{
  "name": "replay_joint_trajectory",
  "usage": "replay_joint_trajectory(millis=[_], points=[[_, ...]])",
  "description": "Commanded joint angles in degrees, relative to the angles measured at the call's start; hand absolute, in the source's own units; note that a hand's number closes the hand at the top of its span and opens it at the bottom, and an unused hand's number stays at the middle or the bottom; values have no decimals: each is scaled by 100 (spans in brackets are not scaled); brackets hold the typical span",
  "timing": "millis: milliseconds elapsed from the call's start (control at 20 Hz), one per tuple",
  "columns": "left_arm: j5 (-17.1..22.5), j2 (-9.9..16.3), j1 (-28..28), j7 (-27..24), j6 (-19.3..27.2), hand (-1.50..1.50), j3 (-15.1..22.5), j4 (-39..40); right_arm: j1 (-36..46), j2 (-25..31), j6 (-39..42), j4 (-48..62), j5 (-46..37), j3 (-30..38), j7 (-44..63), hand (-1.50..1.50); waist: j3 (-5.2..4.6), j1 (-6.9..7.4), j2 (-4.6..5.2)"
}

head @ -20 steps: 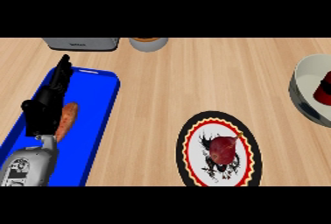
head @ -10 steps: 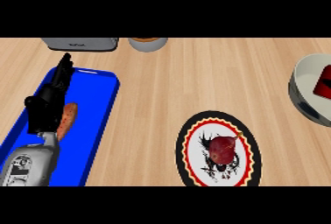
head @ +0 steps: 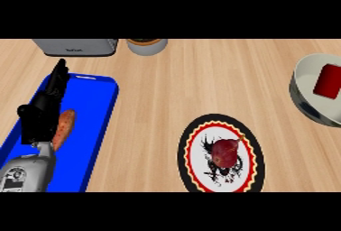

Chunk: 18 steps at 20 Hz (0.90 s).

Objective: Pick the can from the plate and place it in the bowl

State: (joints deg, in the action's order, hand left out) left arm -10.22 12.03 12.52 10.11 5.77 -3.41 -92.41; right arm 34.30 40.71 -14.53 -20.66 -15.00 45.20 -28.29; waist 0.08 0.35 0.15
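Since the right robot hand has left our view, we find the red cylindrical can (head: 329, 80) lying released inside the grey round bowl (head: 301, 97); our left robot hand (head: 44, 110) rests, fingers straight.

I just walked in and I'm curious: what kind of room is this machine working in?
Probably a kitchen: a wooden counter holds a patterned plate, a bowl and a blue tray.

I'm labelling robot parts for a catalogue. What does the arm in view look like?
Only the left arm shows: a light grey, rounded forearm with small dark markings on its casing, ending in a black robot hand with slim fingers. No cables are visible. The right arm is out of view.
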Motion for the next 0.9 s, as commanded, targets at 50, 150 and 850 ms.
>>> replay_joint_trajectory(millis=[50, 150, 850], points=[[-189, -133, -21, 121, 112, 0, 109, 3, -668, -121, 825, -514, 597, 147, -365, -150, -9, -89, -32], [-98, -65, -151, -127, 123, 0, -70, 5, -1073, -143, 1396, -650, 902, 337, -498, -150, -14, -136, -48], [48, -29, -244, -336, -180, 0, -248, 11, -3286, -1542, 1851, -4095, 1734, -78, 137, -150, -11, -67, -22]])
